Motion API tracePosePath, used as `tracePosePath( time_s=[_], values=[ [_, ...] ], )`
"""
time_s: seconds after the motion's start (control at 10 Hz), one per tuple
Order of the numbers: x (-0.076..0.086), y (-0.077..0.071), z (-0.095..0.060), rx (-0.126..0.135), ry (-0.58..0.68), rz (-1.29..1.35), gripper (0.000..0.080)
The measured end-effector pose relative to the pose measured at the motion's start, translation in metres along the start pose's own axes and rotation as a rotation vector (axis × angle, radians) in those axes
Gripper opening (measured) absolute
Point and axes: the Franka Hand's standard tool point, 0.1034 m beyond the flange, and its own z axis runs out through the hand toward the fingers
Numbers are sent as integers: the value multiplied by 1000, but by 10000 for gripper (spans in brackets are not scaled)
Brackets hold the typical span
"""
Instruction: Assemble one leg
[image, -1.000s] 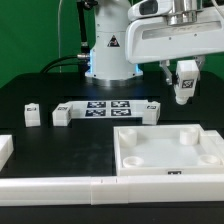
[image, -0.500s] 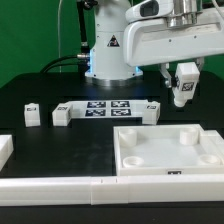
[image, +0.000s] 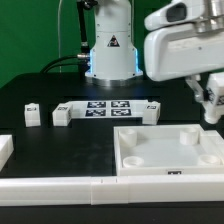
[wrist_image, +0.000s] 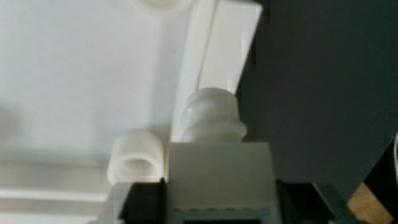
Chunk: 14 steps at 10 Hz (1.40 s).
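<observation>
Where the black desk (image: 60, 140) reaches its near edge, long white border strips (image: 60, 186) lie end to end; just behind them, toward the near corner on the exterior view's right, sits the large white panel (image: 170, 158) with round sockets; over that panel's rim nearest the desk's edge on the exterior view's right, the gripper (image: 211, 96) is clamped on the leg (image: 214, 108), held in the air; the wrist view shows dark fingers (wrist_image: 143, 200) pinching it on both sides; farther back, small white posts (image: 32, 114) stand beside the marker board (image: 105, 108); the arm's base (image: 110, 55) rises at the far edge.
</observation>
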Motion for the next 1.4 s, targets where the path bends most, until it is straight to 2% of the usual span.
tracePosePath(
  time_s=[0.2, 0.4, 0.5, 0.6, 0.8, 1.0, 1.2, 1.3, 1.4],
  values=[
    [-3, 4, 0, -12, 49, 3, 291],
    [-4, 4, 1, -13, 52, 3, 291],
    [4, 10, -1, -36, 188, -9, 291],
    [-3, 14, 7, -42, 188, -20, 291],
    [22, 16, 8, -35, 195, -26, 291],
    [35, 19, 15, -33, 206, -35, 291],
    [49, 32, 27, -40, 214, -71, 291],
    [50, 37, 31, -43, 219, -76, 291],
    [50, 34, 30, -41, 220, -79, 291]
  ],
)
